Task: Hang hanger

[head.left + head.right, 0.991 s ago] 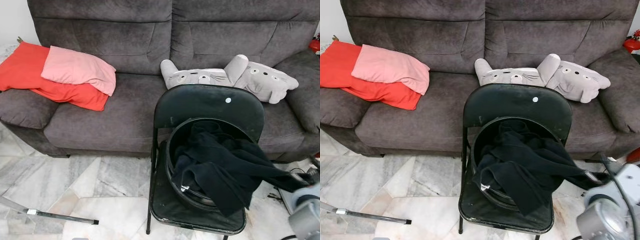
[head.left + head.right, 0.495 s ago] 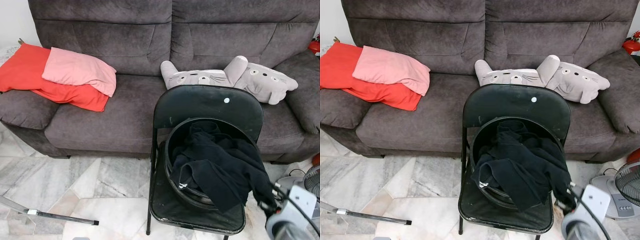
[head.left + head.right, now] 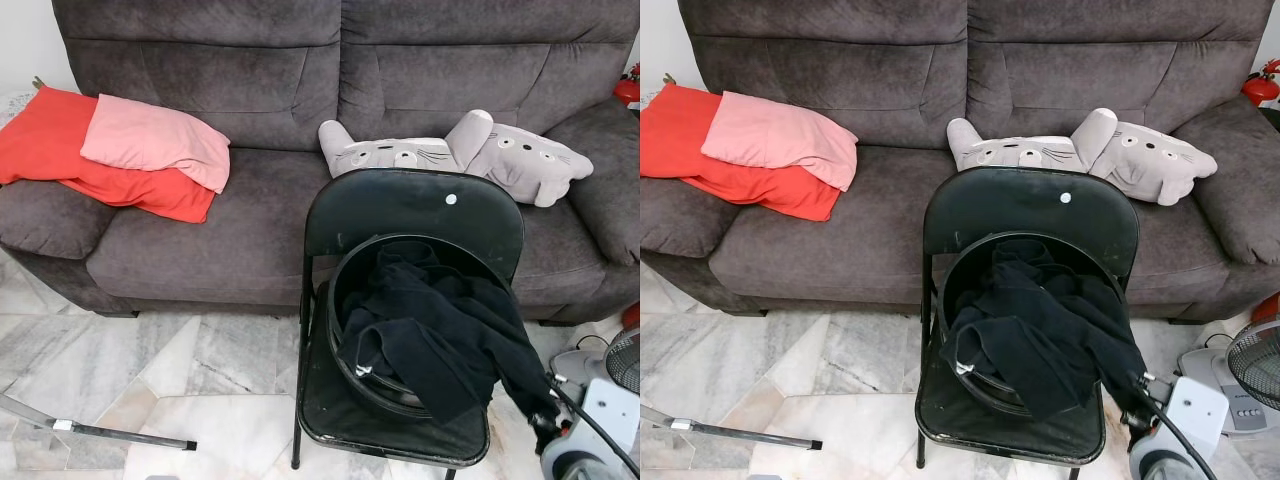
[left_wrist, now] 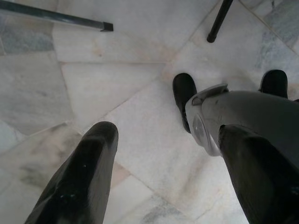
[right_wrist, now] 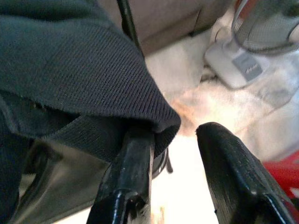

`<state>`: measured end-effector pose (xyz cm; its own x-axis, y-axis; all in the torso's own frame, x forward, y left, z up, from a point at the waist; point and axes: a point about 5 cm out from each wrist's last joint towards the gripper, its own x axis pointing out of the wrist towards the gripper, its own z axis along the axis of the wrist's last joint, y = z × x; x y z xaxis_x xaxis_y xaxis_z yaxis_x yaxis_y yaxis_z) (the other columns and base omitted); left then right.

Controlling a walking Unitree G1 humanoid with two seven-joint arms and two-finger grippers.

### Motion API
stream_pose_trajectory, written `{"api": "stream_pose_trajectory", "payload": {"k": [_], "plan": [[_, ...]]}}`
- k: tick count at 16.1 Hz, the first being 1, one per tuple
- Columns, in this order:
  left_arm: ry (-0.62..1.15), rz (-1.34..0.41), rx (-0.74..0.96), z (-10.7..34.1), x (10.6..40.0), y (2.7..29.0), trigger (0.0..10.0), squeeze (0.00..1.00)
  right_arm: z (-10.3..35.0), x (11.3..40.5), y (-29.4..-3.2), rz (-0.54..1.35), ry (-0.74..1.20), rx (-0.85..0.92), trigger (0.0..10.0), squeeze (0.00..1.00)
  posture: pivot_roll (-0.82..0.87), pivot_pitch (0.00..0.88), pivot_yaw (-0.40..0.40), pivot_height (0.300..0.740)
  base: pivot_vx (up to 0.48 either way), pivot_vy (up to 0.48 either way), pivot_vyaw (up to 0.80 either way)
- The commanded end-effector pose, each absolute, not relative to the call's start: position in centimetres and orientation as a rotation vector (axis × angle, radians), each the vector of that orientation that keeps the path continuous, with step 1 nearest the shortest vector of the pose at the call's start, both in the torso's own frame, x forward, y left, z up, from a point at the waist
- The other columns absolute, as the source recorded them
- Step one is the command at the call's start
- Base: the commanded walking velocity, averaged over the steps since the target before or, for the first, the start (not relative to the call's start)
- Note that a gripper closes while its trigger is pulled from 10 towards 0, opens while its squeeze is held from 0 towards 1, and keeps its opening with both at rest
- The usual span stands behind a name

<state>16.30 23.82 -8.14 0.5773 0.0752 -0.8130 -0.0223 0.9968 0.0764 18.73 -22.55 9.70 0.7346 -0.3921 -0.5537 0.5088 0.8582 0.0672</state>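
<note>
Right claw (image 3: 1137, 412): low beside the folding chair's front corner, at the trailing hem of the black garment (image 3: 1045, 335). In the right wrist view the fingers (image 5: 126, 186) stand apart, the cloth edge draped over one finger and the other finger bare; not clamped.

Left claw (image 4: 159, 154): hangs idle over the marble floor (image 4: 135, 93), fingers spread, holding nothing.

Task's thing: no hanger can be made out. The black garment is heaped in a round black tub (image 3: 350, 300) on the folding chair (image 3: 415, 215); whether a hanger lies inside the heap cannot be told.

Key relation: the garment lies up and toward the robot's left from the right claw, its loose corner running down to that claw. The heap's long axis runs diagonally from the tub's rear to that corner.

Nearer arm: the right, clearly; the left is well apart from the chair.

Judgement: the next move likely calls for closing on the hem, or digging into the heap.

Background: grey sofa (image 3: 250, 220) behind the chair.
</note>
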Motion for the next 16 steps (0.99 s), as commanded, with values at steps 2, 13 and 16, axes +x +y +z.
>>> {"api": "stream_pose_trajectory", "payload": {"k": [2,13,16], "plan": [[1.010,0.055,0.071,-8.6,15.1,24.1,10.0,0.00,9.8,19.0,-22.9,-0.517,0.499,0.233,10.0,0.00,-0.24,0.220,0.012,0.740,0.000,0.000,0.00],[1.013,0.045,0.072,-8.6,15.1,24.0,10.0,0.00,9.1,21.0,-22.2,-0.353,0.484,0.127,10.0,0.00,-0.23,0.224,0.019,0.740,0.000,0.000,0.00],[1.012,0.045,0.075,-8.6,15.2,24.1,10.0,0.00,9.8,21.3,-22.9,-0.368,0.421,0.008,10.0,0.00,-0.23,0.226,0.023,0.740,0.000,0.000,0.00]]}}
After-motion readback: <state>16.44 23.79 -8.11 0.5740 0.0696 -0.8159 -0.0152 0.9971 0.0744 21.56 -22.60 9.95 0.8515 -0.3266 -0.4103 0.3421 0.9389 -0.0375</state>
